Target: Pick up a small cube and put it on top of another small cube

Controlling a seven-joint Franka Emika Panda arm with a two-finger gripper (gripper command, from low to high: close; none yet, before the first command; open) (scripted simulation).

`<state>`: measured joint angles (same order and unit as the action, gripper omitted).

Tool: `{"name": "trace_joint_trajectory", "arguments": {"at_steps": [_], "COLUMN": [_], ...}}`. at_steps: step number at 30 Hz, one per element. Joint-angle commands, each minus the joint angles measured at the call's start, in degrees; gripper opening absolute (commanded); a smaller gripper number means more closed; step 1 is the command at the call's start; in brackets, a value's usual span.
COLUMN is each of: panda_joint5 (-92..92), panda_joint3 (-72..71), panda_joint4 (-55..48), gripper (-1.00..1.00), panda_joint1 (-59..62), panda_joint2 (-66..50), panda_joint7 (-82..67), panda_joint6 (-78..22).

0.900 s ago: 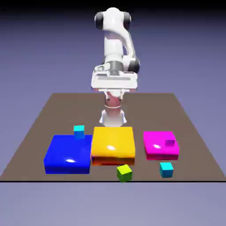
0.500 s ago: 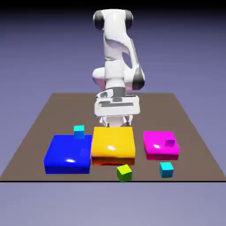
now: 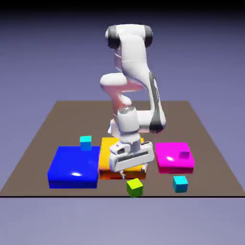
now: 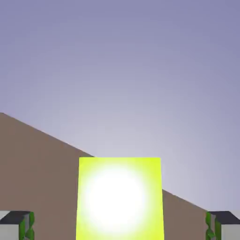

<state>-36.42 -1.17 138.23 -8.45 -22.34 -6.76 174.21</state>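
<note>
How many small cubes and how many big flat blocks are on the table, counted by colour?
Cyan small cubes: 2
Lime small cube: 1
Magenta small cube: 1
Blue flat block: 1
Yellow flat block: 1
Magenta flat block: 1
Total: 7

A flat brown table [image 3: 57, 119] fills the middle of the scene, narrower at its far edge and wider toward the near one, matte and evenly lit. Behind and around it runs a plain blue-violet backdrop [image 3: 43, 52] — dark, almost black, along the top, paler lower down. In the hand view the table's brown edge cuts diagonally across the same soft violet haze.
</note>
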Motion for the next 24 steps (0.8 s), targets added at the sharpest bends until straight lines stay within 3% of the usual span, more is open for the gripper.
{"name": "trace_joint_trajectory", "arguments": {"at_steps": [1, 5, 6, 13, 24], "panda_joint5": [-0.75, -3.08, -3.08, 1.42, 21.62], "panda_joint3": [-1.52, -6.24, -6.24, 2.88, -2.96], "panda_joint4": [-1.01, -4.13, -4.13, 1.91, -2.22], "gripper": [0.00, 0.00, -1.00, -1.00, -1.00], "panda_joint1": [1.29, 5.28, 5.28, -2.44, -14.75], "panda_joint2": [-2.08, -8.51, -8.51, 3.94, 8.41], "panda_joint7": [-0.93, -3.82, -3.82, 1.77, 18.53], "panda_joint6": [1.25, 5.12, 5.12, -2.37, -10.34]}}
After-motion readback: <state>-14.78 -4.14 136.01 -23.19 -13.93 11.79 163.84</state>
